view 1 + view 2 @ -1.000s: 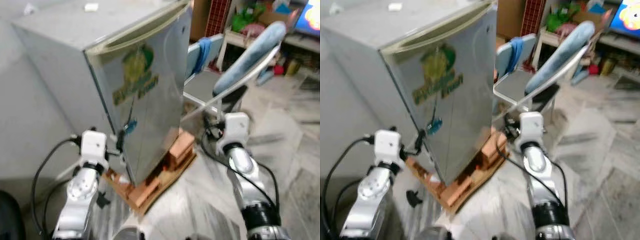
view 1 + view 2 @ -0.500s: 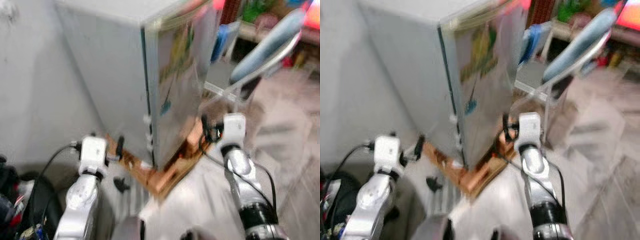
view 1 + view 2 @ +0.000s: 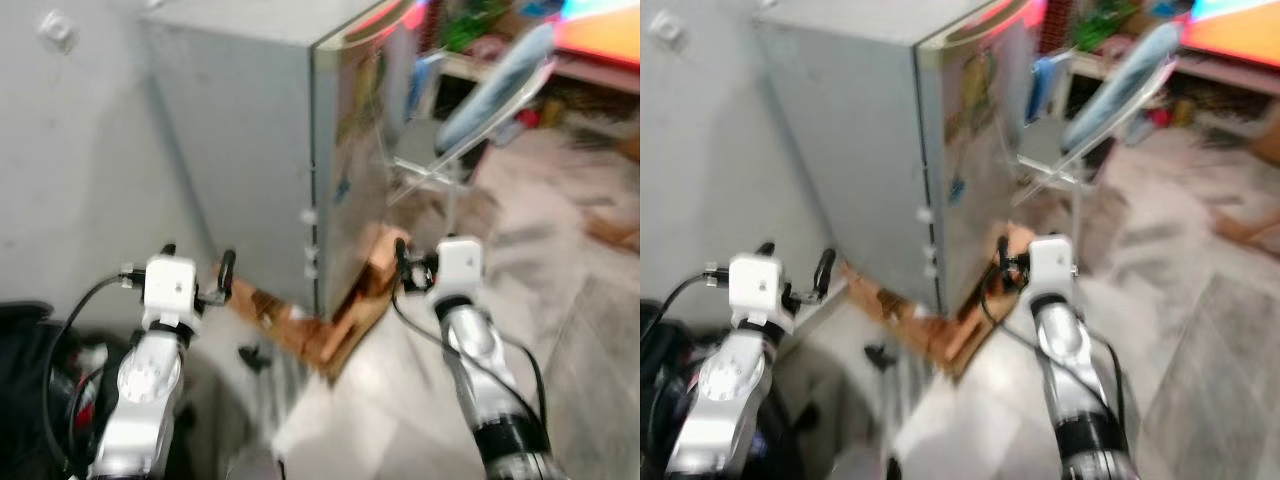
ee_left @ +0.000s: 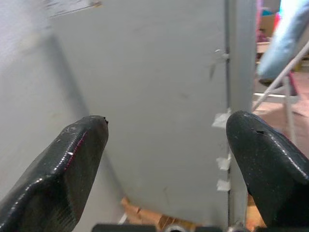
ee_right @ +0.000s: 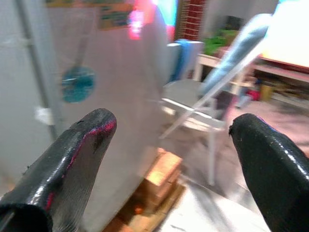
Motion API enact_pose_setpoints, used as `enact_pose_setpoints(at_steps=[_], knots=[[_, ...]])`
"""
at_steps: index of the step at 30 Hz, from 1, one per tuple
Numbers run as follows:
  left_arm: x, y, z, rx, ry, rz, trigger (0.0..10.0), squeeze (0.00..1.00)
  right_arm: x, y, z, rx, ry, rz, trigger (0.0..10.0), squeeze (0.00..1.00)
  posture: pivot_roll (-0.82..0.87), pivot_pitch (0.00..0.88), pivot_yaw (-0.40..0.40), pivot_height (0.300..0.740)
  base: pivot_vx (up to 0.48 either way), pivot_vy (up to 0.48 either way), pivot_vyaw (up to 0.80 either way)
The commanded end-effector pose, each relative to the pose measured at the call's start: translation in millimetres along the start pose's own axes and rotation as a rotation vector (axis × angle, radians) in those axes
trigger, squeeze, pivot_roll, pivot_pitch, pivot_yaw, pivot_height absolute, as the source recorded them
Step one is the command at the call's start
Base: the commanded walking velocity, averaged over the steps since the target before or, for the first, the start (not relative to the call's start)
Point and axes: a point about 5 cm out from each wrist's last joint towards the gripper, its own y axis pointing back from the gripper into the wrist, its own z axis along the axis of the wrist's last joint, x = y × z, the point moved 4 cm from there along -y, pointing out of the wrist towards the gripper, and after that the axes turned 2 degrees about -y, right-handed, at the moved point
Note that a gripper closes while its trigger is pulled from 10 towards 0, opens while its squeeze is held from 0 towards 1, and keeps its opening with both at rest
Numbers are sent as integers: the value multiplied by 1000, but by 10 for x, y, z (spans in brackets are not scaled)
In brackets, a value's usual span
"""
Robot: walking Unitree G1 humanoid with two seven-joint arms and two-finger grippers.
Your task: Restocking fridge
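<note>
While fridge (image 3: 300, 140) stands shut, upper centre of frame, on wooden blocks (image 3: 330, 330), treat door as stiff, smooth. Left tool (image 4: 166, 145), right tool (image 5: 169, 140) both spread, empty. You move in front of fridge.

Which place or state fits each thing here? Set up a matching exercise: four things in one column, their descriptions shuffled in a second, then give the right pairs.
Things:
1. fridge
2. folding chair
3. left gripper
4. wooden blocks

Descriptions:
A. under the fridge, raising it off the floor
B. fingers spread apart, holding nothing, facing the fridge's grey side
C. door shut, sticker on its front
D. past the fridge, on the robot's right

Pairs: 1-C, 2-D, 3-B, 4-A
</note>
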Motion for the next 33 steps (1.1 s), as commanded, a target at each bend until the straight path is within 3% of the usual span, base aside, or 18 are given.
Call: enact_pose_setpoints(at_steps=[1,12,26,33], knots=[[-77,-12,31,-18,9,-25,10000,0,-77,-20,55,-15,11,-15,10000,0,153,60,1,740,480,0,-663],[-94,-31,22,-16,28,-17,10000,0,-56,-12,57,-15,14,-3,10000,0,152,68,-7,740,479,0,-718],[-90,-75,8,-8,34,6,10000,0,-45,-6,32,-2,25,11,10000,0,147,62,-12,740,393,208,0],[-94,-76,25,-15,29,12,10000,0,-38,2,20,3,26,16,10000,0,146,63,-10,740,0,78,0]])
